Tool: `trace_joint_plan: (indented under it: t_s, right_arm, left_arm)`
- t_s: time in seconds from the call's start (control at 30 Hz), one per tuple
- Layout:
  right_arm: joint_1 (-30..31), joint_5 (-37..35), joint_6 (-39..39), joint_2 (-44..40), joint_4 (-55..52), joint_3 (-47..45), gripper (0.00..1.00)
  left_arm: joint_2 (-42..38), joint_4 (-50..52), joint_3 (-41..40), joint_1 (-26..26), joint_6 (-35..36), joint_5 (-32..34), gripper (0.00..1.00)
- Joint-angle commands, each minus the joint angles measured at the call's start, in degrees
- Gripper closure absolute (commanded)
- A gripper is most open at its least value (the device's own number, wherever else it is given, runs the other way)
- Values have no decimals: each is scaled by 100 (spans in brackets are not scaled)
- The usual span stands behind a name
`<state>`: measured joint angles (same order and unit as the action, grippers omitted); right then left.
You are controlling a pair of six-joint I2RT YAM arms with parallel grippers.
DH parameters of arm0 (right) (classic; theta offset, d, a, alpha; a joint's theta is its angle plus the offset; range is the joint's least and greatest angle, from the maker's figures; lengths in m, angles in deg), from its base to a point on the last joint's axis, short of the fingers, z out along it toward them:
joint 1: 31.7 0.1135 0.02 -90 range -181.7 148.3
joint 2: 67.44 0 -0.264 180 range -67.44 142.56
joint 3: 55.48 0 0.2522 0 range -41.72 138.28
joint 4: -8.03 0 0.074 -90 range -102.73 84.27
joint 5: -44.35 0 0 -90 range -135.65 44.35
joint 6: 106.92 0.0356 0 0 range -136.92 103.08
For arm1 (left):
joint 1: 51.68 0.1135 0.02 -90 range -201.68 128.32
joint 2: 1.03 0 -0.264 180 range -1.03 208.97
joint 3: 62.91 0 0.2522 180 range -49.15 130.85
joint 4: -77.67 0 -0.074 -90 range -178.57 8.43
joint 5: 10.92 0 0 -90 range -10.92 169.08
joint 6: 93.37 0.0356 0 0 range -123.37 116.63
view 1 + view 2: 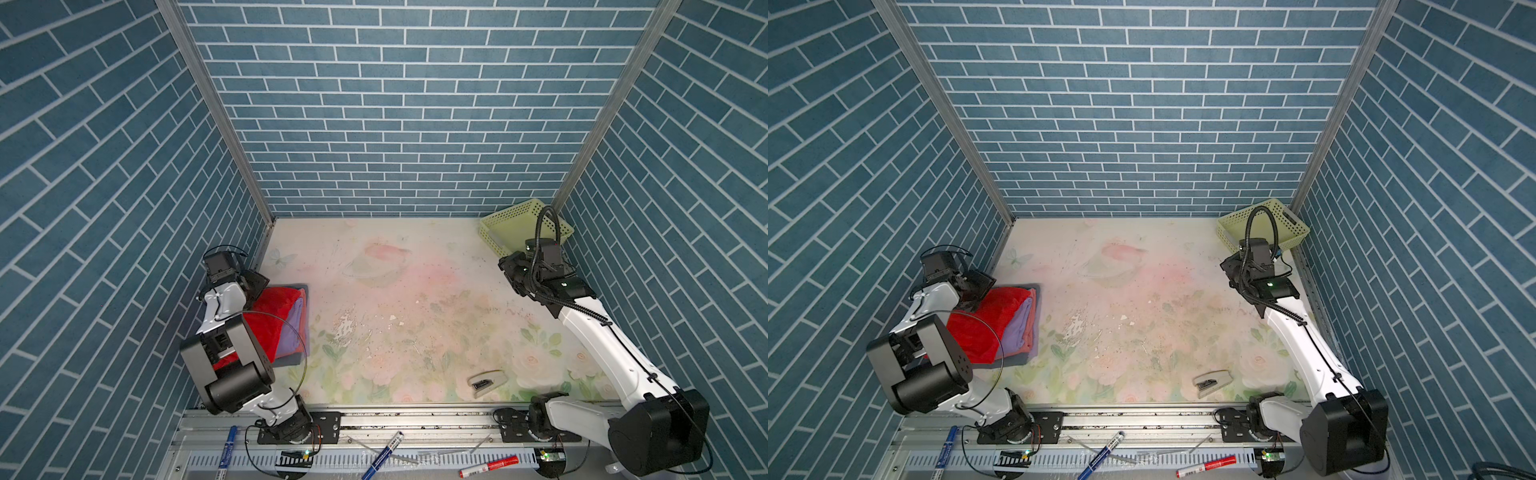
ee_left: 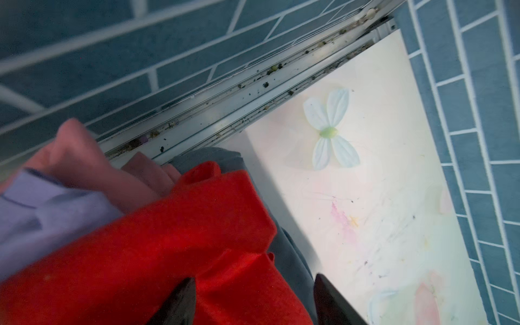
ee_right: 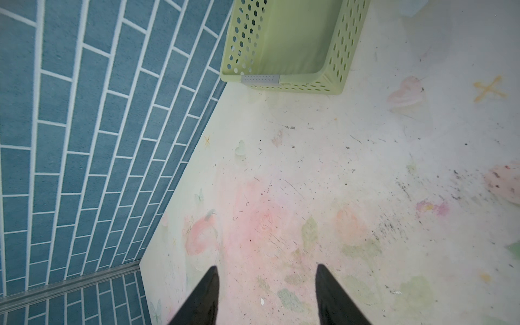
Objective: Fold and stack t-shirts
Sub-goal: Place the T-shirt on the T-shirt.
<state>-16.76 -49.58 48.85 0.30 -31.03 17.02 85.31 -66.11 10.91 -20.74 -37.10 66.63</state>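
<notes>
A stack of folded t-shirts lies at the table's left edge. The red one (image 1: pixel 274 320) (image 1: pixel 984 324) is on top, over a lavender one (image 1: pixel 1017 328) (image 2: pixel 42 208), a salmon-pink one (image 1: pixel 1030 324) (image 2: pixel 84 163) and a grey one (image 1: pixel 291 358) (image 2: pixel 292 267) at the bottom. My left gripper (image 1: pixel 254 286) (image 2: pixel 254 284) hovers over the stack's far end. Its jaws are open, with red cloth lying under the gap. My right gripper (image 1: pixel 509 270) (image 3: pixel 267 270) hangs open over bare table at the far right, with nothing between its fingers.
A pale yellow-green perforated basket (image 1: pixel 498 222) (image 3: pixel 281 81) stands in the far right corner, close to my right gripper. A grey stapler-like object (image 1: pixel 486 380) lies near the front edge. Blue (image 1: pixel 382 455) and red (image 1: pixel 488 466) markers lie on the front rail. Brick-patterned walls enclose three sides.
</notes>
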Motion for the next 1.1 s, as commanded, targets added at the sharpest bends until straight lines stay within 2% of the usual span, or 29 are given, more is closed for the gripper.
trace_joint_plan:
  t_s: [0.0, 0.13, 0.2, 0.37, 0.47, 0.53, 0.7, 0.93, 1.07]
  right_arm:
    - [-10, -101, 134, 40, -37, -153, 45]
    - [-8, 7, 119, 146, 101, -214, 45]
    - [-9, 69, 128, 194, 182, -248, 45]
    - [-9, 141, -33, 223, 247, -258, 44]
    - [-9, 94, -307, 114, 112, -206, 41]
    - [-15, -14, -469, -4, -62, -168, 35]
    - [-17, -362, -642, -405, -398, -227, 33]
    - [-26, -524, -844, -882, -562, -349, 26]
    - [-26, -753, -856, -1128, -775, -359, 25]
  left_arm:
    - [-610, 133, 119, 54, 469, -472, 31]
    - [-931, 1394, 644, -132, 1325, -831, 29]
    - [-944, 2096, 882, -371, 1756, -800, 28]
    - [-959, 3002, 1018, -1290, 2528, -422, 25]
    - [-676, 3453, 1069, -1651, 2857, -74, 26]
    - [-557, 3491, 1032, -1848, 3000, 289, 27]
    - [-239, 3483, 1131, -2110, 3164, 1144, 32]
    - [274, 3138, 1245, -2542, 2993, 1971, 42]
    - [531, 2930, 1248, -2600, 2766, 2317, 49]
